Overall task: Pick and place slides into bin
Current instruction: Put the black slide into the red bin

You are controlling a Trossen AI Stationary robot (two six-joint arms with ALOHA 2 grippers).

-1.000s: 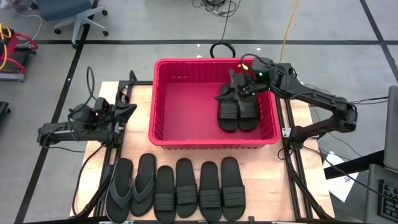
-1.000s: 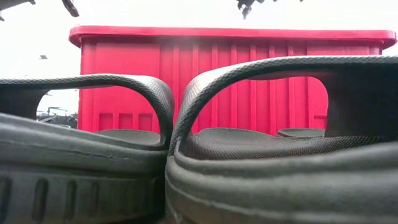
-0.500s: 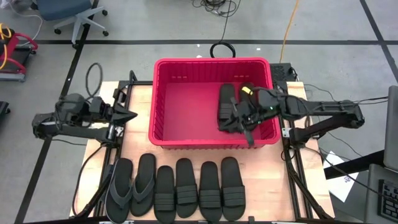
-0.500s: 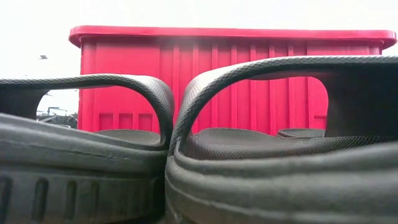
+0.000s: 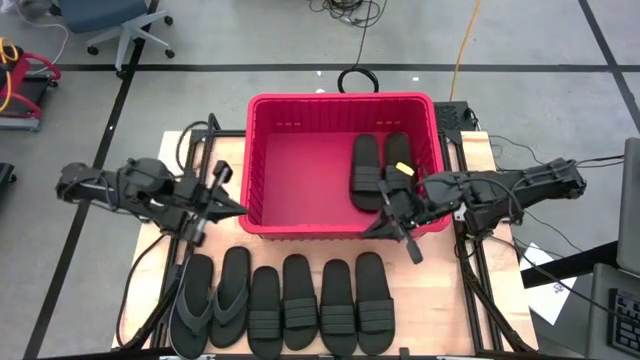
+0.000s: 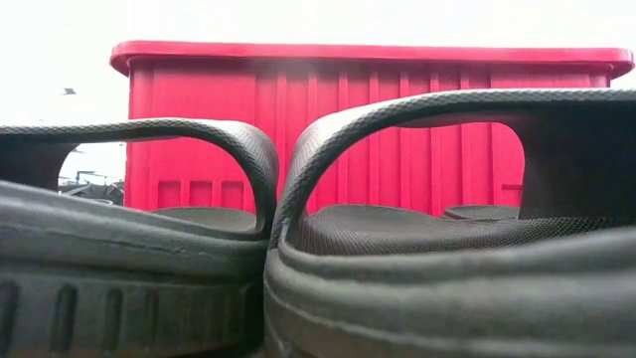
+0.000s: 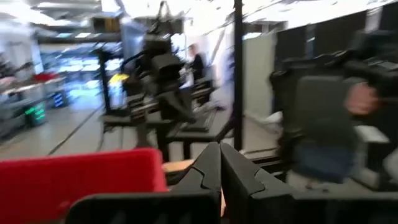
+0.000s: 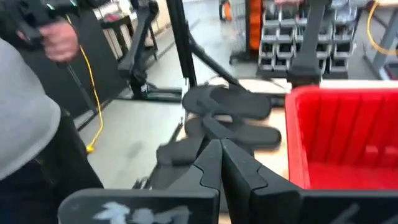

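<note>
At the left side of the surface (image 5: 225,150), the left gripper (image 5: 236,207) hangs just beside the near left corner of the bin (image 5: 300,226), its fingers pressed together on nothing, as the left wrist view shows with the two dark tips meeting above a stretch of red wall. Below it, along the near edge, six slides lie in a row: two thong flip-flops (image 5: 211,297) at the left end, then four band-strap slides (image 5: 318,303) side by side, toes pointing away from the bin. Filling the middle of the surface, the red bin holds two more band-strap slides (image 5: 381,170) lying flat and parallel against its right wall. Over the bin's near right corner hovers the right gripper (image 5: 376,227), clenched and empty; its wrist view shows the closed tips with the row of slides and the bin wall beyond, and a person's hand and sleeve in the room behind
</note>
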